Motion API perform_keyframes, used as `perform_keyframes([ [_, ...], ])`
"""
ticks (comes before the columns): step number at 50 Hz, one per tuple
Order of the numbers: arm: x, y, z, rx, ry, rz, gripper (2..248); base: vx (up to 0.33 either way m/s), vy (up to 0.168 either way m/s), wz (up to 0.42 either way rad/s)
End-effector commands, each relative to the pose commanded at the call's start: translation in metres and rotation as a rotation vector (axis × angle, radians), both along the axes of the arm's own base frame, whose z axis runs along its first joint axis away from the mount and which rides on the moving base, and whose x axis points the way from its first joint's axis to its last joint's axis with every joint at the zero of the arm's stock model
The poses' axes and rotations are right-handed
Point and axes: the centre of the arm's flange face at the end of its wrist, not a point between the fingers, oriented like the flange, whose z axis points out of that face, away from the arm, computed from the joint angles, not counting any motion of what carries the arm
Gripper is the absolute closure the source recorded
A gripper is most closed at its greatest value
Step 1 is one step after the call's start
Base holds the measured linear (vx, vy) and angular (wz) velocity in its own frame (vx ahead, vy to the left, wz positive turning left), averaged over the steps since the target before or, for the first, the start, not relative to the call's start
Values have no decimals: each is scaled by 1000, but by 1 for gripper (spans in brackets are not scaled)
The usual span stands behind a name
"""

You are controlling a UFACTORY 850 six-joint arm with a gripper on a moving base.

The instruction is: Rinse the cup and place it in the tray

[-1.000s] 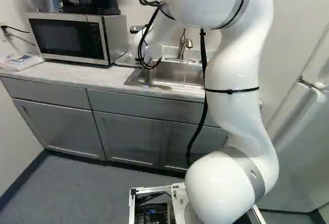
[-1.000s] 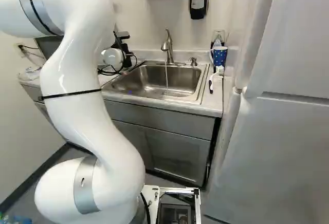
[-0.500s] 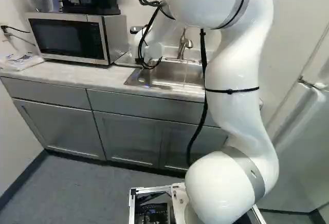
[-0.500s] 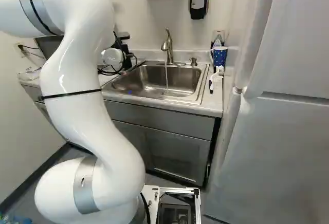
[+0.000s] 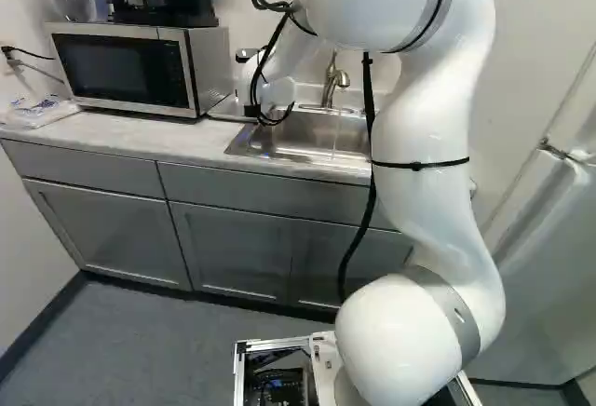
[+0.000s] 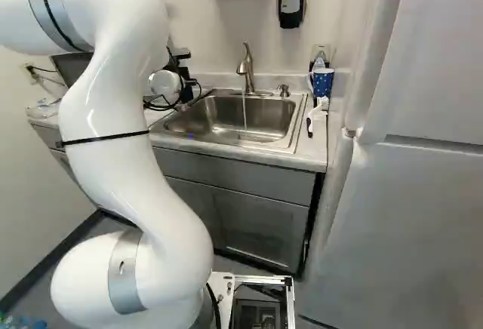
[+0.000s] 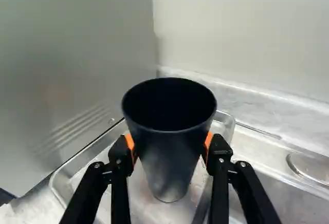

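Evidently the cup (image 7: 170, 160) is pinched in the hand (image 7: 169, 144), one orange pad (image 7: 208, 141) against each side, below the rim. It stands mouth up over the tray (image 7: 144, 208); whether its foot touches the metal, I cannot tell.

It looks like a light, thin-walled tumbler, probably fairly stiff and not very fragile, though the material is a guess. Its smooth sides narrow downward, so if wet it could slip down through a weak hold; too hard a squeeze might flex the wall. The upper body seems the right place to hold it, leaving the foot free to settle flat. Water (image 6: 244, 110) runs from the tap (image 6: 247, 69) into the sink (image 6: 219, 121), and drops dot the tray, so its floor may be slick too.
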Motion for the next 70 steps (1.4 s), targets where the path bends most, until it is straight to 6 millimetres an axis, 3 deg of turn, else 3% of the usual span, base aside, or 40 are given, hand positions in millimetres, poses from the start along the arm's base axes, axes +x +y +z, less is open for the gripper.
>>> perform_keyframes([
  [1,0,0,0,0,0,0,112,0,0,0],
  [2,0,0,0,0,0,0,80,0,0,0],
  [6,0,0,0,0,0,0,80,0,0,0],
  [7,0,0,0,0,0,0,45,0,0,0],
  [11,0,0,0,0,0,0,45,0,0,0],
  [12,0,0,0,0,0,0,10,0,0,0],
  [27,0,0,4,2,-7,0,3,0,0,0],
  [70,-4,-1,53,26,-83,0,3,0,0,0],
])
